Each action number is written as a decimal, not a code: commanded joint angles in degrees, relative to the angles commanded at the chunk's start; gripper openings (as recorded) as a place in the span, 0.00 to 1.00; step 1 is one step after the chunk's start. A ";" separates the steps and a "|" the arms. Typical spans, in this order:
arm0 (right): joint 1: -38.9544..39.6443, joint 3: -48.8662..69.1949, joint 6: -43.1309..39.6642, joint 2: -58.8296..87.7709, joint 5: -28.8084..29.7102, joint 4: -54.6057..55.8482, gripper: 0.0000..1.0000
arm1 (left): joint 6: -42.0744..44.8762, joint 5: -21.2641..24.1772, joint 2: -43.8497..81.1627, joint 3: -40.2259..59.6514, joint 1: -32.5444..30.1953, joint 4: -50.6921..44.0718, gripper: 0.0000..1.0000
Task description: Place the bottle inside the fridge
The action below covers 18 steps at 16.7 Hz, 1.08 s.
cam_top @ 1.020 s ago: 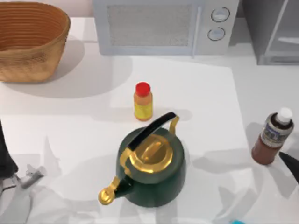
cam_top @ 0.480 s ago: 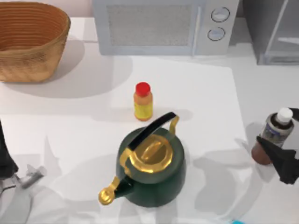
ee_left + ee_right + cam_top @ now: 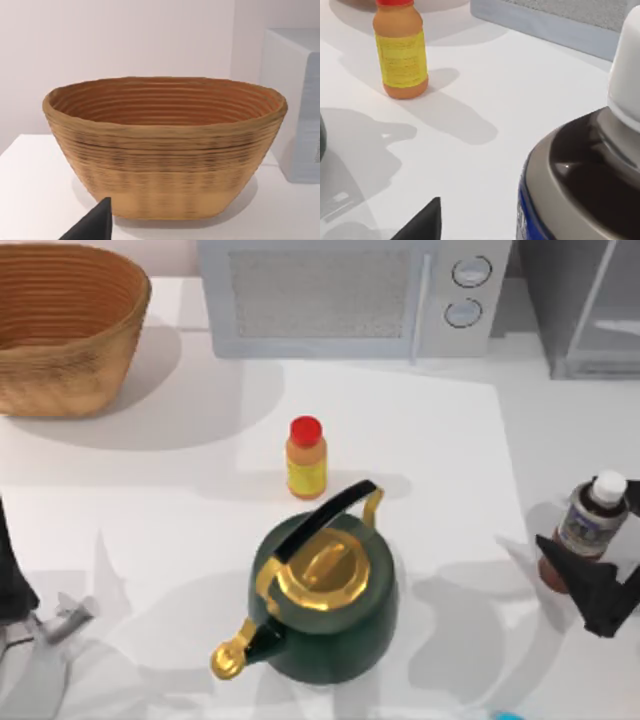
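Right gripper (image 3: 590, 580) is at the table's right edge, low beside the bottle (image 3: 588, 530), dark fingers (image 3: 565, 553) reaching across the bottle's lower body from the near side. Can't tell whether they're closed on it or just alongside. The bottle stands upright on the white table (image 3: 150, 510), right side, white cap up, grey-blue label round the upper part. In the right wrist view the bottle (image 3: 580, 170) looms very close, brown shoulder and white cap, w/ 1 dark fingertip (image 3: 422, 222) near it.

The fridge (image 3: 585, 305) sits at the far right corner, grey w/ pale frame, well apart from the bottle. Just left of it, along the far edge, a white microwave (image 3: 350, 295) w/ 2 round knobs.

Mid-table: an orange-yellow bottle (image 3: 306, 457) w/ red cap, upright, and just nearer than it a dark green kettle (image 3: 320, 595) w/ gold lid and spout, black handle tilted over the top. The wrist cam catches that orange-yellow bottle (image 3: 400, 50) too.

Far left corner: a woven basket (image 3: 65, 325). The left arm (image 3: 15, 590) is parked at the near left edge; its wrist cam looks straight at the basket (image 3: 165, 145), 1 dark fingertip (image 3: 92, 225) in shot, and I can't tell if that gripper is apart or together.
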 joint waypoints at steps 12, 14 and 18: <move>0.00 0.00 0.00 0.00 0.00 0.00 0.01 | 0.00 0.00 0.00 0.00 0.00 0.00 1.00; 0.00 0.00 0.00 0.00 0.00 0.00 0.01 | 0.00 0.00 0.00 0.00 0.00 0.00 1.00; 0.00 0.00 0.00 0.00 0.00 0.00 0.01 | 0.00 0.00 0.00 0.00 0.00 0.00 1.00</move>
